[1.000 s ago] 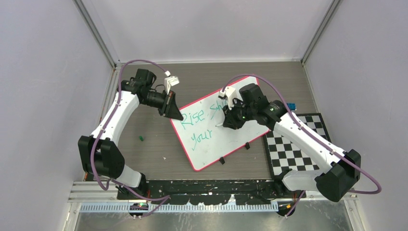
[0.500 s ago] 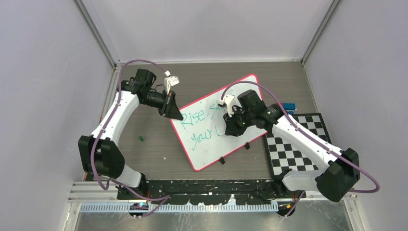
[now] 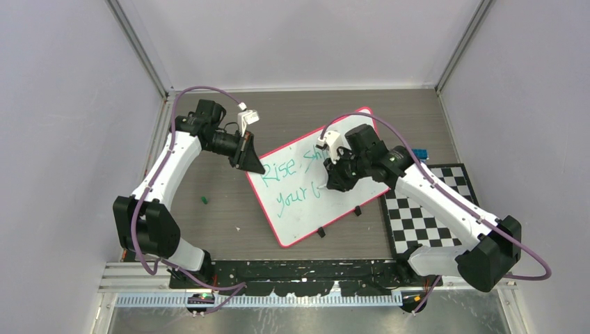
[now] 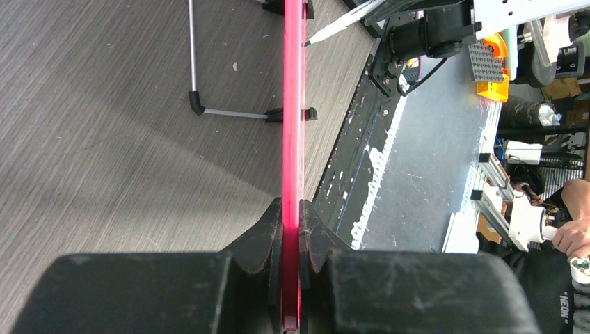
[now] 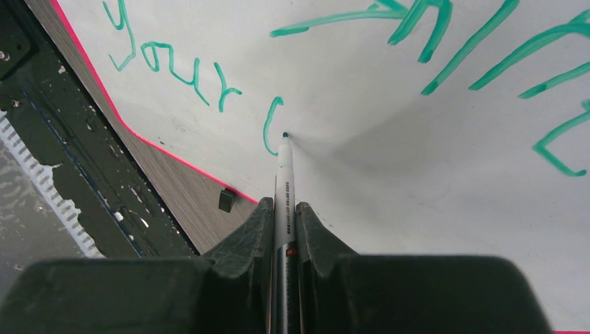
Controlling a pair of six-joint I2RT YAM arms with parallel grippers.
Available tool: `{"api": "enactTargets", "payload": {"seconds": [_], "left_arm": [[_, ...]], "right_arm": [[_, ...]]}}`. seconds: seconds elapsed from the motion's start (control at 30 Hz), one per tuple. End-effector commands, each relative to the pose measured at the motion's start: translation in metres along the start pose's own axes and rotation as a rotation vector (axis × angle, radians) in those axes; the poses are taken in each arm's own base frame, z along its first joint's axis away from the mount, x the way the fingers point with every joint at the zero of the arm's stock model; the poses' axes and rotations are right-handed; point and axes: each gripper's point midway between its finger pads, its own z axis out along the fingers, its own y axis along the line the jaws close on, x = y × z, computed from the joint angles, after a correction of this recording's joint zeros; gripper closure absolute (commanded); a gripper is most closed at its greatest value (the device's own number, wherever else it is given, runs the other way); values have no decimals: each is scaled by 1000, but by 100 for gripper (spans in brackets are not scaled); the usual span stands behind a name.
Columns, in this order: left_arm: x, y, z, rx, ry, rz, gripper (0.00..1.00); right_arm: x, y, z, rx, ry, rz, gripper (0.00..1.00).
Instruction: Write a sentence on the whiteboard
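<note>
While left gripper (image 4: 292,209) clamps the whiteboard (image 3: 300,220), right gripper (image 5: 285,209), angled down, pinches a marker (image 5: 284,170).

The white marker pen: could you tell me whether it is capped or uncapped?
Uncapped: the white marker pen, held in the right gripper, shows a bare dark tip touching the pink-rimmed whiteboard.

Ahead of the right tool (image 5: 284,205), the whiteboard (image 5: 417,174) face looks smooth and glossy; the marker (image 5: 285,167) in that tool is smooth white plastic. Its fingers (image 5: 236,243) are matt, grainy black plastic, and left of the left tool (image 4: 292,203) the counter (image 4: 104,139) shows matt grey wood grain.
</note>
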Motion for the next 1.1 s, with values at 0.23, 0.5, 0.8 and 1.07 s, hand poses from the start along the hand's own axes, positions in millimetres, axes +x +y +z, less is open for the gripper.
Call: {"api": "enactTargets", "payload": {"seconds": [0.23, 0.5, 0.8, 1.07], "left_arm": [[12, 4, 12, 2, 62, 19, 100], [11, 4, 13, 5, 62, 17, 100], [12, 4, 12, 1, 63, 18, 100], [12, 3, 12, 1, 60, 21, 100]], "right_arm": [[-23, -13, -2, 59, -65, -41, 100], [-13, -23, -8, 88, -56, -20, 100], [0, -15, 3, 37, -19, 2, 100], [13, -16, 0, 47, 11, -19, 100]]}}
